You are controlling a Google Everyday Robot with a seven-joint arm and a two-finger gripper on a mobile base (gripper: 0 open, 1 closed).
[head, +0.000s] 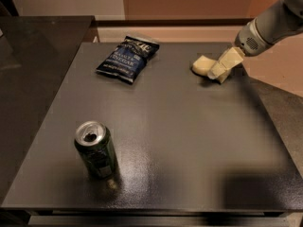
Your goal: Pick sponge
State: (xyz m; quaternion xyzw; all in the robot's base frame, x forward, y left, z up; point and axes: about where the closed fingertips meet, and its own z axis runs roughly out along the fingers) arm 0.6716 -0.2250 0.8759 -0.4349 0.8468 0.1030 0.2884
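Possibly the sponge [201, 64] slips: the gripper [219, 72], right of the chip bag [127, 56], touches only its edge; closure I cannot tell.

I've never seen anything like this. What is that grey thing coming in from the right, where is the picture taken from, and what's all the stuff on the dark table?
The grey thing is a robot's arm, reaching in from the upper right. At its end is the gripper, a cream-coloured claw for picking things up. There is one picture, taken by a camera looking down on the table from its near side; where that camera is mounted I cannot say. Three things are on the table: a blue chip bag at the back, an opened green can standing upright near the front left, and a small pale yellow sponge at the back right. The gripper is down against the sponge's right side. Whether it has hold of the sponge I cannot tell.
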